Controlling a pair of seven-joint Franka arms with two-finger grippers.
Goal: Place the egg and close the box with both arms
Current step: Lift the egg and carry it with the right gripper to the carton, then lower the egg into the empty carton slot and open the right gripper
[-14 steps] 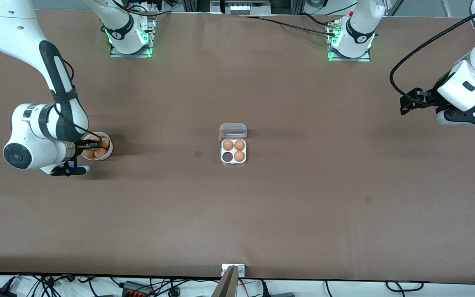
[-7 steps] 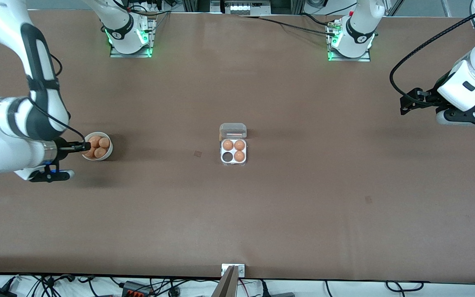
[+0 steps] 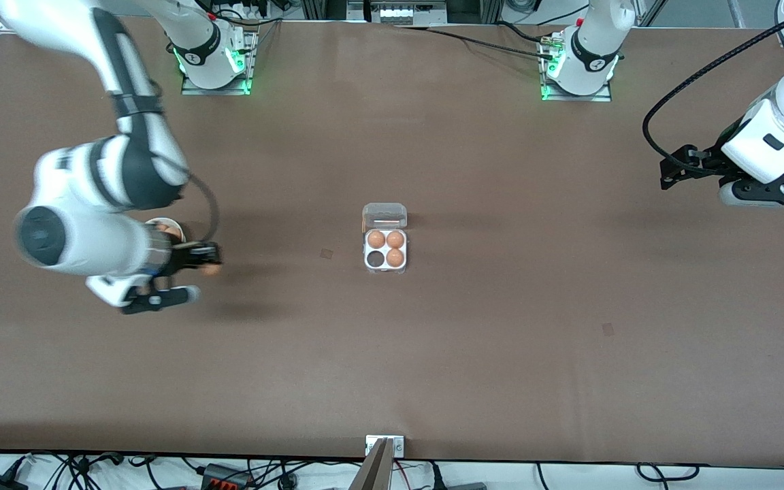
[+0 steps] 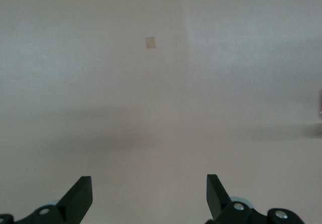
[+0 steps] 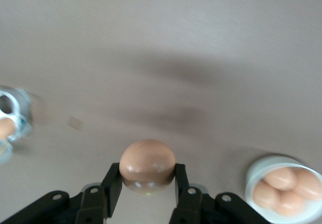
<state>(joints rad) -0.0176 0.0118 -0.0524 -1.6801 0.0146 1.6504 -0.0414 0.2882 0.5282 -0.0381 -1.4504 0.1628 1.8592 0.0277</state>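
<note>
My right gripper (image 3: 209, 260) is shut on the egg (image 3: 212, 269), a smooth orange-brown one, and holds it in the air over bare table just beside the white bowl. In the right wrist view the egg (image 5: 147, 164) sits clamped between the two black fingers (image 5: 111, 181) of that gripper (image 5: 147, 172). The box (image 3: 385, 250) stands mid-table with its clear lid (image 3: 384, 215) swung open. It holds three eggs, and one cell (image 3: 375, 258) is dark and empty. My left gripper (image 3: 667, 173) waits open above the left arm's end of the table, nothing between its fingers (image 4: 80, 194).
The white bowl (image 3: 160, 221) with more eggs is half hidden under the right arm; its rim (image 5: 261, 166) shows in the right wrist view. Small tape squares (image 3: 326, 254) (image 3: 608, 329) mark the brown table. A metal bracket (image 3: 384, 446) sits at the table's near edge.
My right gripper has risen out of the bowl with an egg and moved toward the box. The left arm has not moved.
</note>
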